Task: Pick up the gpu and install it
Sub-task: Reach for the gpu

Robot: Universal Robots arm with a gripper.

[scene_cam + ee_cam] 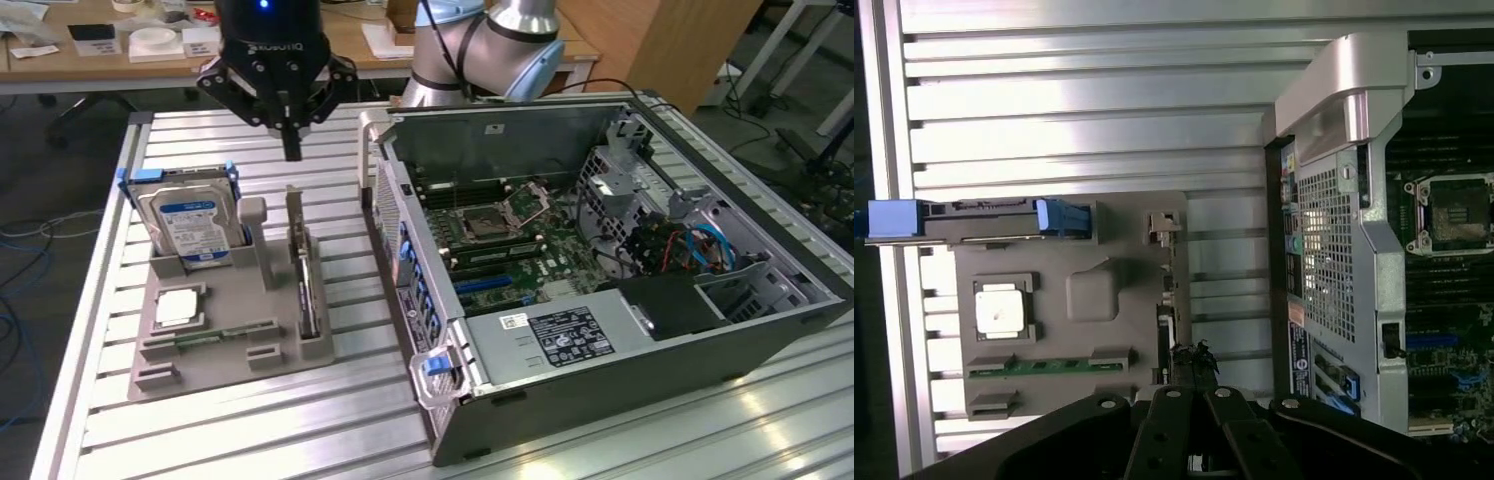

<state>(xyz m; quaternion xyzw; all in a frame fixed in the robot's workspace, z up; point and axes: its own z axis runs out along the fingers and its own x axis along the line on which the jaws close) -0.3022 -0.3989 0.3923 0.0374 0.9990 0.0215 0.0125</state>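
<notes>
Slatted aluminium table (pixel 200 440) carries everything. Open black PC case (pixel 641 390) lies on its side, taking the exterior view's right half of the table, with the motherboard (pixel 507 240) facing up and an empty CPU socket (pixel 487 218) at its middle. Silver power supply (pixel 574 340) sits at the near end of the case. Robot arm (pixel 487 50) stands at the far edge of the table, behind the case.

Grey parts tray (pixel 240 290) lies flat on the exterior view's left, just beside the case, apart from it. Gripper (pixel 291 152) hangs over the far end of the tray with fingers pressed together, holding nothing, clear of all parts. Hard drive (pixel 194 220) stands upright in the tray's far-left slot, blue-white label facing near.

The gpu (pixel 308 295) stands on edge in the long slot along the tray's right side, a thin dark slab running near to far, nearer than the gripper and below it, not touched. Square silver chip (pixel 178 307) lies flat in its pocket, left of the gpu. Green RAM stick (pixel 220 335) lies just near of the chip.
</notes>
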